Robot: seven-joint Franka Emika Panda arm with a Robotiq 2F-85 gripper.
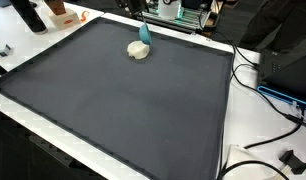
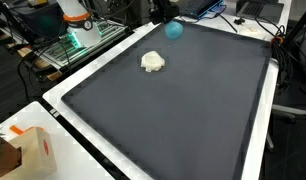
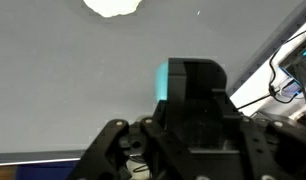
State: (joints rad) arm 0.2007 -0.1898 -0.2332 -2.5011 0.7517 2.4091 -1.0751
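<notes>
My gripper (image 3: pixel 190 72) fills the lower middle of the wrist view, its dark fingers half open, with a teal sliver of a small teal object (image 3: pixel 162 82) showing along their left side. In both exterior views the teal object (image 1: pixel 144 33) (image 2: pixel 174 30) hangs just under the gripper (image 2: pixel 163 12) at the far edge of the dark grey mat (image 1: pixel 123 110). A cream lump (image 1: pixel 139 50) (image 2: pixel 152 62) lies on the mat close beside it, and it also shows at the top edge of the wrist view (image 3: pixel 113 6).
The mat lies on a white table (image 2: pixel 63 110). A cardboard box (image 2: pixel 33 152) stands at one corner. Black cables (image 1: pixel 265 92) and a dark device (image 1: pixel 293 62) lie beside the mat. Equipment with an orange part (image 2: pixel 77 18) stands behind.
</notes>
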